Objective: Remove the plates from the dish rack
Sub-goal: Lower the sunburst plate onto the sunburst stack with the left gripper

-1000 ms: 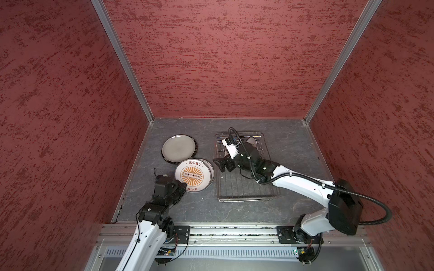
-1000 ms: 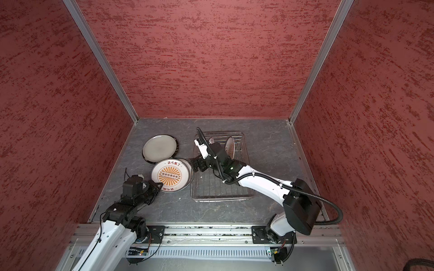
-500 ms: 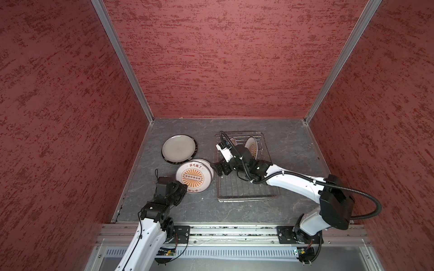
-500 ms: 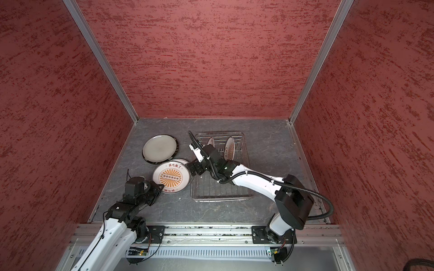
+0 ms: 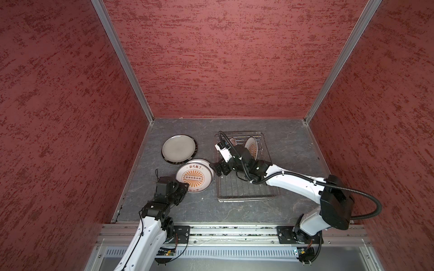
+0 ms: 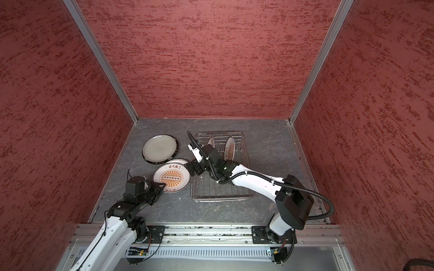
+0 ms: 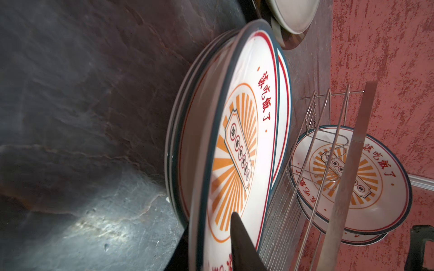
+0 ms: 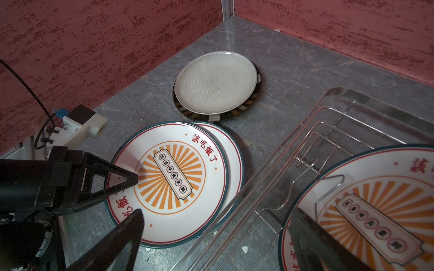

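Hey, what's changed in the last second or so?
The left tool, at the near rim of the top sunburst plate, opened its jaws. The right tool, open throughout, sank slightly at the dish rack's edge. The top sunburst plate shifted and tilted a little; every other plate stayed put, including the two racked plates.

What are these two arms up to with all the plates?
Two robot arms are emptying a dish rack. The left gripper straddles the rim of the top sunburst plate in a stack on the table. The right gripper hovers open and empty at the rack's edge. Two more sunburst plates stand in the rack; two large plates lie stacked farther back.
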{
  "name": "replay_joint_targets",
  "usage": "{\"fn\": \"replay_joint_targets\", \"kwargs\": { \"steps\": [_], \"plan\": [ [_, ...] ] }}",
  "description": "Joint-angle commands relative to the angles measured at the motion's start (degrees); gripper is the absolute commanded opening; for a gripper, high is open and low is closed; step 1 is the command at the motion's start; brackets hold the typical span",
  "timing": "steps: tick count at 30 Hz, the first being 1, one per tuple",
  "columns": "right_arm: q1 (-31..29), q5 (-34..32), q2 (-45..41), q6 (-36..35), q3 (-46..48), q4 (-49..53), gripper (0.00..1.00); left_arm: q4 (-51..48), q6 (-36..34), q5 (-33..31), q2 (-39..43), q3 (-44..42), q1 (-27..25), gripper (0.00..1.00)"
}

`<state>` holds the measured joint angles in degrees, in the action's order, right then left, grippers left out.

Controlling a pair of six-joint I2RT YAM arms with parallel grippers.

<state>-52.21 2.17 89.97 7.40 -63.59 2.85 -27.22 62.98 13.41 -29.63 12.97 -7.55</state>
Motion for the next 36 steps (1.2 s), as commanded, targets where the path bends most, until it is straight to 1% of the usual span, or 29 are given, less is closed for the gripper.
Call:
{"fn": "replay_joint_targets", "kwargs": {
  "steps": [1,6,12,18,21,26,29,36],
  "plan": [
    [-0.79,-1.14,0.42,-1.25,-1.77,-0.62,0.97,1.78,-0.74,-0.42,0.21,-0.34,0.58,0.44],
    [-0.88,-0.01,0.79,-1.64,-1.73,-1.76,0.97,1.04,-1.54,-1.18,-0.26,0.37,0.56,0.57],
    [-0.97,-0.25,2.21,-1.82,-3.05,-0.83,0.97,-0.3,-2.07,-2.05,0.43,0.97,0.5,0.64],
    [-0.97,0.02,1.9,-2.0,-2.75,-1.64,0.97,-5.91,-3.21,-5.36,1.54,4.11,0.41,0.64],
    [-1.06,0.54,0.95,-2.12,-2.35,-1.58,0.97,-6.99,-3.68,-6.16,1.99,4.35,0.28,0.64],
    [-1.06,1.91,-1.26,-1.69,-0.44,-3.03,0.97,-6.58,-4.03,-7.21,1.18,4.18,0.16,0.6],
    [-1.06,2.08,-1.72,-1.47,-0.24,-2.85,0.97,-5.36,-4.01,-6.31,0.16,3.94,-0.41,0.57],
    [-1.06,-0.23,-2.0,-0.77,1.62,-4.08,0.97,-6.25,-3.83,-7.25,1.53,3.96,-2.77,0.58]
  ]
}}
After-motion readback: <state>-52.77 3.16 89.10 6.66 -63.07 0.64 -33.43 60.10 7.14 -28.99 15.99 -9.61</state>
